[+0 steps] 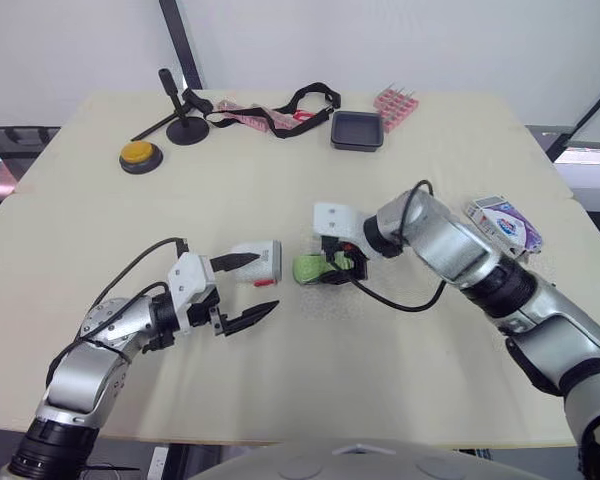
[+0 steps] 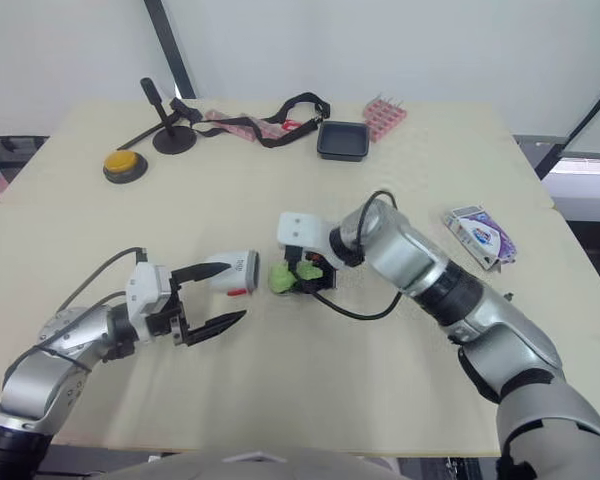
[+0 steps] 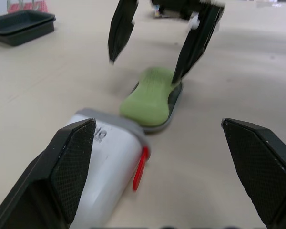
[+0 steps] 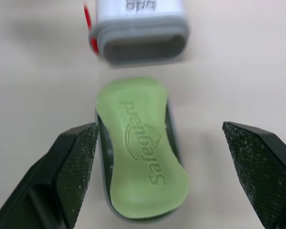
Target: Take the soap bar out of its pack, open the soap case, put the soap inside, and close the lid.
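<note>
Green soap bar [image 4: 140,152] sits in its dark tray [image 4: 101,143] mid-tabletop. The right end effector [image 4: 159,132] is spread open, straddling it. The white case cover [image 1: 257,262] lies at the soap's 9 o'clock, by the released left end effector [image 3: 157,125], probably so it can slide on.

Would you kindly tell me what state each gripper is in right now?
Left gripper: open, gripping nothing; the white case lies by one finger.
Right gripper: open, straddling the green soap, not gripping it.
</note>
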